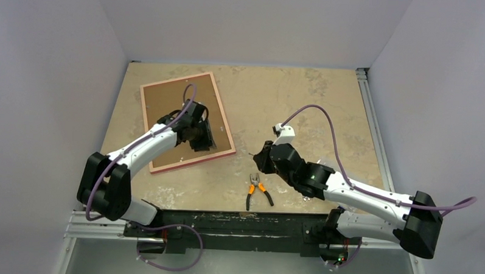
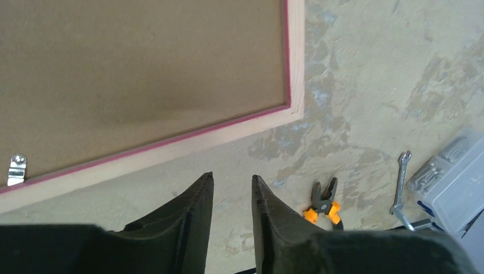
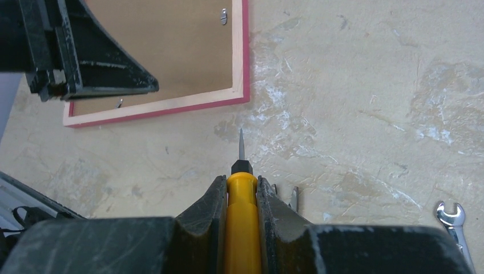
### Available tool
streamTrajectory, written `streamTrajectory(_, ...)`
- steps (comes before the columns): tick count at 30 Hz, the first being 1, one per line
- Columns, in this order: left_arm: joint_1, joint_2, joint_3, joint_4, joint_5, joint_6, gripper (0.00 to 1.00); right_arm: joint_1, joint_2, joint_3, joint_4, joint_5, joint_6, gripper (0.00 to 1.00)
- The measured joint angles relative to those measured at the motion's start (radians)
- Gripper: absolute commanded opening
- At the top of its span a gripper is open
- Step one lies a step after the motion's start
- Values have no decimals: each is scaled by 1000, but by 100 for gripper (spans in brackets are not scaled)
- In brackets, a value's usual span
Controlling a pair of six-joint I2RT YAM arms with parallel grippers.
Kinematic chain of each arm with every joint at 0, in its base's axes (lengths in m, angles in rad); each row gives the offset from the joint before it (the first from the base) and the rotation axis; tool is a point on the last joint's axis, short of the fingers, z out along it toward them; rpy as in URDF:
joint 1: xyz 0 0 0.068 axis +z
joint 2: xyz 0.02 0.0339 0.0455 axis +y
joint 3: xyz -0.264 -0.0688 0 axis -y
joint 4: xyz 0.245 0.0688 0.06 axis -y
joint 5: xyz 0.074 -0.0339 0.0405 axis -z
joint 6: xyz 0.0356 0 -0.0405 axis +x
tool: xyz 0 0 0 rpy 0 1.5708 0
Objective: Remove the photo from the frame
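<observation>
In the upper left of the top view, the frame [image 1: 162, 104] lies face down on the table [image 1: 302, 102], brown board upward and a pale edge around it. The left hand [image 2: 232, 181] is over the frame's lower right part; in its wrist view the fingers stand slightly parted with nothing between them, above bare table just beside the frame's edge. At centre right, the right hand [image 3: 241, 185] is clenched on a yellow-handled screwdriver [image 3: 242, 222], tip pointing toward the frame. Orange-handled pliers [image 1: 258, 191] lie near the bottom centre.
</observation>
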Motion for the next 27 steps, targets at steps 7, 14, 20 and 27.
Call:
streamTrajectory(7,1,190,164,9,51,36,13,-5,34,11,0,-25,-18,0)
streamTrajectory(14,1,327,196,21,118,58,8,-5,37,20,2,-35,-27,0)
streamTrajectory(20,1,330,171,24,132,61,3,-5,30,20,6,-51,-27,0)
streamTrajectory(27,1,334,158,15,146,60,6,-5,31,20,11,-63,-27,0)
